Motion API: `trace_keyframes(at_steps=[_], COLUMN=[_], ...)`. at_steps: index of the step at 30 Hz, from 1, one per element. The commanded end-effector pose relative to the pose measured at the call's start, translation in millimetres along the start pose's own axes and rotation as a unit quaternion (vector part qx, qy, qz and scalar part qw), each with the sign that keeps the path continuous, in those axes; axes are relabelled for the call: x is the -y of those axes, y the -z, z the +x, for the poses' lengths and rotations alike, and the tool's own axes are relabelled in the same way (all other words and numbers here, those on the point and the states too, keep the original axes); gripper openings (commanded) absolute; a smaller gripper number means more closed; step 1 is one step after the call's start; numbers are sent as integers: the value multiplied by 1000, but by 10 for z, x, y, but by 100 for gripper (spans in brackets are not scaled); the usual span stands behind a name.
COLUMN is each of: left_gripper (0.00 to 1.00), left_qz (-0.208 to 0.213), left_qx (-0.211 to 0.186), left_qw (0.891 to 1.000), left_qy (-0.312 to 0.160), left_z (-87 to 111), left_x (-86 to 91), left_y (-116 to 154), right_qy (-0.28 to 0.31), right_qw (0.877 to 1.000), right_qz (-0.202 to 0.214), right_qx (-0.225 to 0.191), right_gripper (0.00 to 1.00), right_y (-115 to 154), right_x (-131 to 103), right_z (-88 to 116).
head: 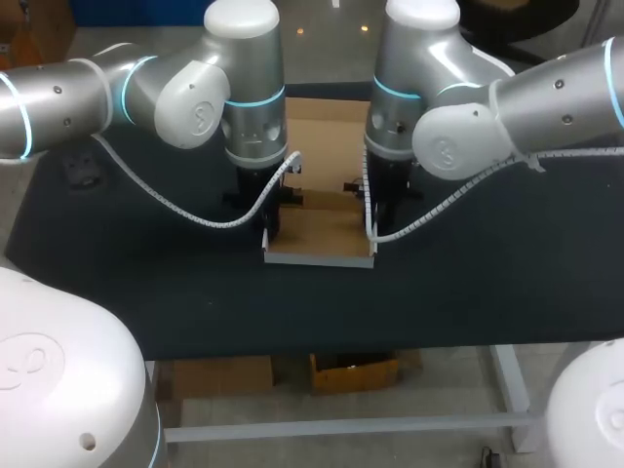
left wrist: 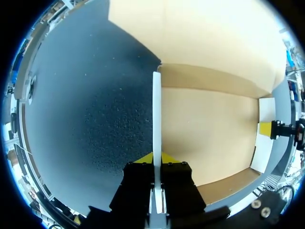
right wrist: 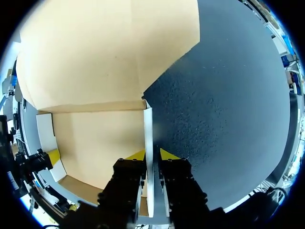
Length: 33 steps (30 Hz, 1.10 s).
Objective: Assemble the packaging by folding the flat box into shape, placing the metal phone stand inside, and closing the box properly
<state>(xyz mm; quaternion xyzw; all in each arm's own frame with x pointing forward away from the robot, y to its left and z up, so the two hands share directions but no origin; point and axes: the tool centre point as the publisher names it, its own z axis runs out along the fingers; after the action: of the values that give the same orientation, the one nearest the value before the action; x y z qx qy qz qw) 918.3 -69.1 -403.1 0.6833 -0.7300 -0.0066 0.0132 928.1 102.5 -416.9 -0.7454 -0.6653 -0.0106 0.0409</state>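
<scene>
On the dark worktop, the half-folded box sits mid-frame, its lid flap flat toward the upper middle. My left pincer pinches its left side wall, and my right pincer pinches the right wall. I judge the card light and thin; it creases easily, so grip near the folds.

Box on the table, left tool astride its left wall, right tool its right.

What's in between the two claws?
Just the bare floor of the box. The left claw and right claw each pinch one of its sides. The head view shows it best.
</scene>
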Motion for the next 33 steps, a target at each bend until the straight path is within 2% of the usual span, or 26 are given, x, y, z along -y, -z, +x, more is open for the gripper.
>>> trace_keyframes(at_steps=[1,14,22,33], left_gripper=[0,0,0,0], left_qz=[0,0,0,0], left_qx=[3,3,3,3], left_qw=[1000,1000,1000,1000], left_qy=[1,1,1,1], left_z=[-9,-9,-9,-9], left_x=[-4,-4,-4,-4], left_y=[6,6,6,6], right_qy=[-7,-27,-47,-53], right_qw=[1000,998,997,995], right_qz=[5,-2,-10,-24], right_qx=[18,51,62,81], right_gripper=[14,8,0,0], right_y=[-31,-63,-76,-89], right_x=[-31,-41,-27,-2], right_z=[40,94,87,51])
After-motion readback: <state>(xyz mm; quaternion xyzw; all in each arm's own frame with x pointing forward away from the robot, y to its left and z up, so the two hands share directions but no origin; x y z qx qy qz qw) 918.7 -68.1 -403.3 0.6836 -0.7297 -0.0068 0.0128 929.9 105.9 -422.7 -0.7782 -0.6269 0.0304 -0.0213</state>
